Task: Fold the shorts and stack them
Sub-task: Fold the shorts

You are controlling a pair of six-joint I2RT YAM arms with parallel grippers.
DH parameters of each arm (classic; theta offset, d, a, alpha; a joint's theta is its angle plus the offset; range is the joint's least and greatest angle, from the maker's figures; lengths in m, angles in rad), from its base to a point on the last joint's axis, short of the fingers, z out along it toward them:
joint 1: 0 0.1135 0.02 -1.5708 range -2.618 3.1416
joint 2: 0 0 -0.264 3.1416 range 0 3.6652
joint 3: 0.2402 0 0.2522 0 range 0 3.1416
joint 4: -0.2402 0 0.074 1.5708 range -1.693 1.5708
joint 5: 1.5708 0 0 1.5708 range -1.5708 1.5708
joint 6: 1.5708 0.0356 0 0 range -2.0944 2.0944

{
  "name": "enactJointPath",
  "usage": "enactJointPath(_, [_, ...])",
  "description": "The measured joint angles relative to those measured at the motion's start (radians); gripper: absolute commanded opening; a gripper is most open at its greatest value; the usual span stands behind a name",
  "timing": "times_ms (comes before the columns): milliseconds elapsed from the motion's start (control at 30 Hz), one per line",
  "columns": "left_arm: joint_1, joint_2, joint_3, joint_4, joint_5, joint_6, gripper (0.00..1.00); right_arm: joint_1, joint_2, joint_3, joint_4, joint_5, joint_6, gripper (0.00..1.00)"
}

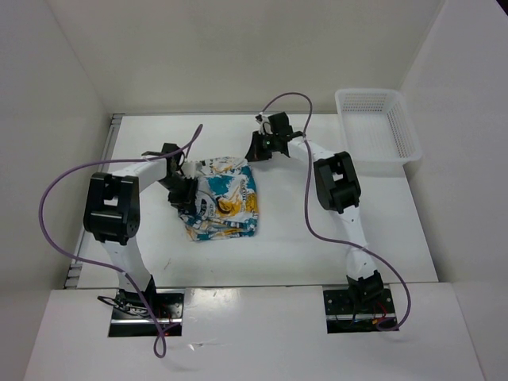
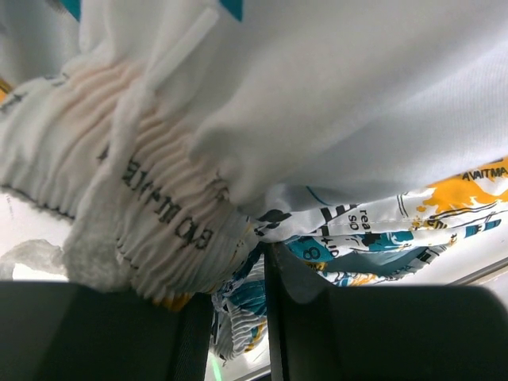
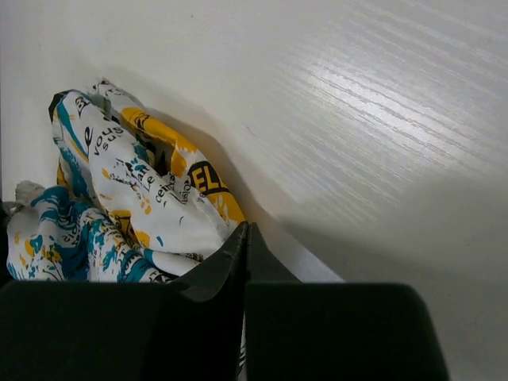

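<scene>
the left gripper [image 1: 184, 196] sits at the left edge of the soft white fabric shorts with a busy teal, yellow-orange and black print [image 1: 228, 202]. its black fingers [image 2: 341, 333] seem clamped on a bunched fold of that cloth, though the wrist view is crowded. the shorts lie crumpled on the white table [image 1: 317, 254], left of centre. the right gripper [image 3: 246, 238] has its jaws pressed together at the shorts' far right corner. a white plastic mesh basket [image 1: 375, 131] stands at the far right.
</scene>
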Motion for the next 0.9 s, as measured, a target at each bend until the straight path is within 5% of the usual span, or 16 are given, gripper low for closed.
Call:
enactJointPath(233, [-0.011, -0.016, 0.006, -0.03, -0.026, 0.0, 0.34, 0.0, 0.012, 0.066, -0.034, -0.008, 0.024, 0.0])
enactJointPath(367, [-0.055, -0.061, -0.01, -0.065, -0.055, 0.003, 0.44, 0.0, 0.014, 0.144, -0.035, 0.035, 0.055, 0.0])
enactJointPath(500, [-0.1, -0.107, -0.06, -0.099, -0.06, 0.001, 0.45, 0.0, 0.014, 0.182, -0.034, 0.046, 0.051, 0.43])
enactJointPath(900, [-0.1, -0.108, -0.068, -0.09, -0.084, 0.001, 0.49, 0.112, -0.043, 0.099, -0.184, 0.072, -0.335, 0.48])
